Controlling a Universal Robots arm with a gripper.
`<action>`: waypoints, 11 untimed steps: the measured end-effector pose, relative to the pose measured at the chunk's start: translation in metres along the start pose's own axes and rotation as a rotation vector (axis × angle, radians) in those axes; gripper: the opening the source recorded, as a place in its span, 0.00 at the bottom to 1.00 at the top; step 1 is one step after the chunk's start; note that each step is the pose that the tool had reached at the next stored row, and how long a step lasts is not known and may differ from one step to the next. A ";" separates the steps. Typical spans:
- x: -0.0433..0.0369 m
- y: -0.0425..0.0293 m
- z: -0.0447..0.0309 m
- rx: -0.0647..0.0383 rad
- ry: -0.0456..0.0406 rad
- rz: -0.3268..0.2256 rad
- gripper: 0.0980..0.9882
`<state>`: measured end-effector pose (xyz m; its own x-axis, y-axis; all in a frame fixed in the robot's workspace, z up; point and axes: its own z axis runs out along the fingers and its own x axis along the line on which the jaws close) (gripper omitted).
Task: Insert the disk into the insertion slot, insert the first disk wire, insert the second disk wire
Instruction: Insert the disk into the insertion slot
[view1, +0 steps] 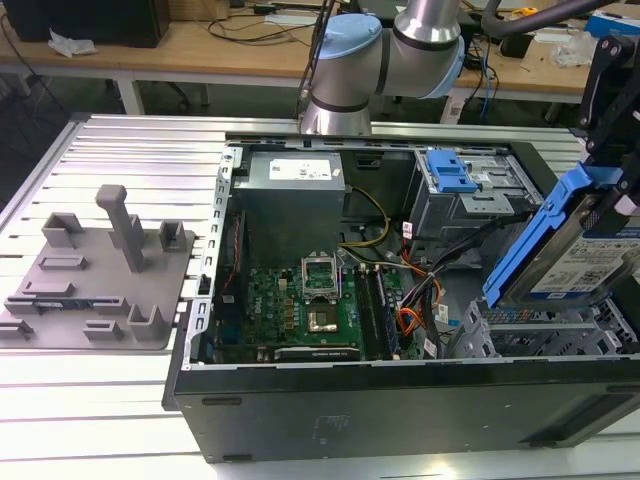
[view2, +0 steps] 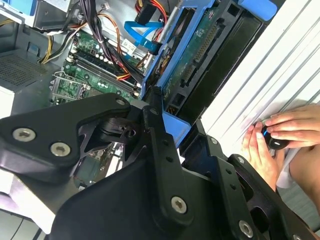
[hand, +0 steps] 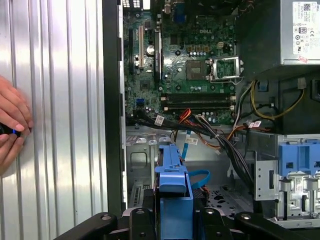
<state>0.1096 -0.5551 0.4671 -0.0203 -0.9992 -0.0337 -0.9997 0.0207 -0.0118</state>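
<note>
Fingers (view2: 156, 130) pinch one disk (view1: 575, 255), tilted over one slot (view1: 525, 332) at the case (view1: 400, 405) corner, slot partly hidden.

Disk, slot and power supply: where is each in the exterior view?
Disk (view1: 588, 262): exterior view, on its white label.
Slot (view1: 530, 338): exterior view, on its grey metal wall.
Power supply (view1: 290, 205): exterior view, on its grey side.

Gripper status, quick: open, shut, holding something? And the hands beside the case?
Gripper: shut on the disk, held tilted over the open case.
Person's hands: fingers around a small dark object, on the slatted table.
</note>
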 end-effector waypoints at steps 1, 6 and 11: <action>0.0000 -0.0002 0.0003 0.000 0.0001 0.000 0.30; 0.0003 -0.0006 0.0034 0.000 -0.0001 0.001 0.30; 0.0008 -0.0009 0.0075 0.000 0.0000 0.003 0.30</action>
<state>0.1106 -0.5557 0.4596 -0.0230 -0.9992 -0.0337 -0.9997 0.0234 -0.0118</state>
